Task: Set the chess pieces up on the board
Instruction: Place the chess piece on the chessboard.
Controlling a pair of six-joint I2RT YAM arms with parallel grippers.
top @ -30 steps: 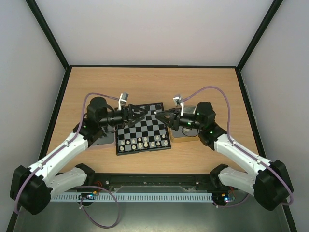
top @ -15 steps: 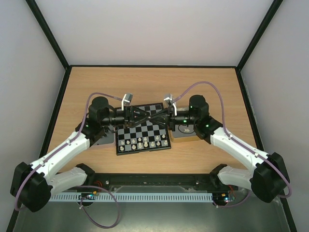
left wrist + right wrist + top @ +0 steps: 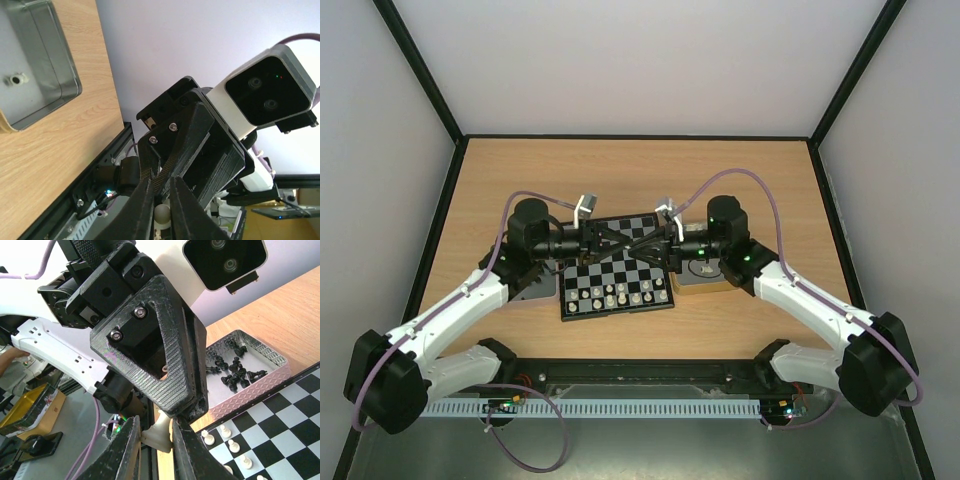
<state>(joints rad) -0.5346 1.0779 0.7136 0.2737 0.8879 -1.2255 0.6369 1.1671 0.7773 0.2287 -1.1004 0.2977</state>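
Both grippers meet above the board (image 3: 620, 268), and one cream-white chess piece (image 3: 161, 432) is held between them. My right gripper (image 3: 155, 424) is shut on its flared base. My left gripper (image 3: 161, 189) is closed on its round head (image 3: 163, 214), which shows between the fingers. From above, the left gripper (image 3: 632, 240) and right gripper (image 3: 623, 240) overlap over the board's far half. Several white pieces (image 3: 616, 294) stand in the board's two near rows. White pawns (image 3: 231, 445) show on the checks in the right wrist view.
A metal tin (image 3: 272, 375) beside the board holds several black pieces (image 3: 231, 371). Another tin (image 3: 64, 85) holds a single white piece (image 3: 15, 79). In the top view one tin (image 3: 538, 288) lies under the left arm and the other tin (image 3: 705, 272) sits to the right of the board.
The right gripper has moved left toward the left gripper with the piece. The left gripper's jaws have narrowed onto the piece's head.
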